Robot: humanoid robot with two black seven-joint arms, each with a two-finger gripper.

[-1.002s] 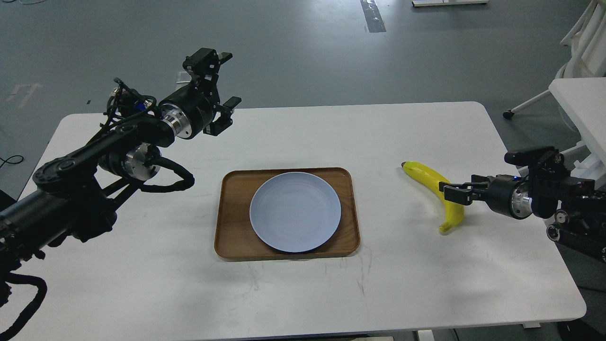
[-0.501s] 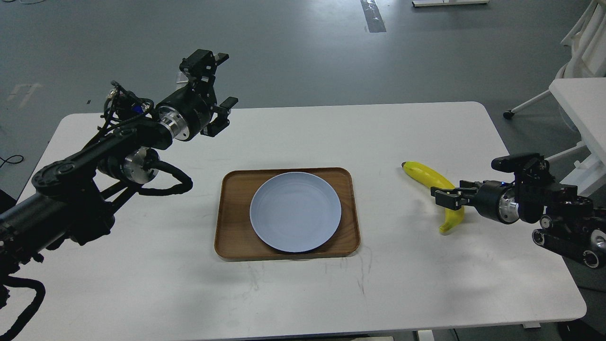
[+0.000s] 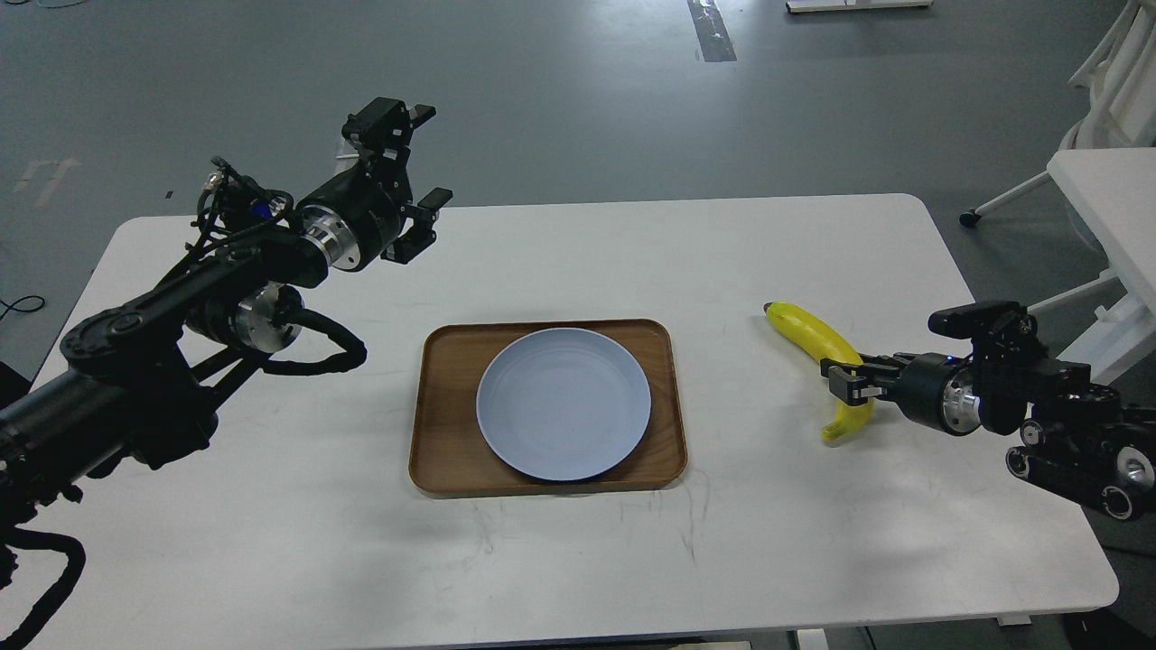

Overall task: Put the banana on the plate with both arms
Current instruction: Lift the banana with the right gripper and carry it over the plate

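The yellow banana (image 3: 808, 332) lies on the white table at the right, its dark tip pointing to the far left. My right gripper (image 3: 846, 381) comes in low from the right, and its two fingers close on the banana's near half, just above the stem end. The pale blue plate (image 3: 564, 403) sits empty on the brown wooden tray (image 3: 437, 406) at the table's middle. My left gripper (image 3: 424, 158) hangs open and empty above the far left of the table, well away from the plate.
The white table (image 3: 578, 560) has its far edge behind the left gripper and its right edge under my right arm. A second white table (image 3: 1106, 194) and a white frame stand beyond the right edge.
My right gripper moved left and lower along the banana and closed on it. The banana shifted slightly left. The left gripper drifted a little to the left.
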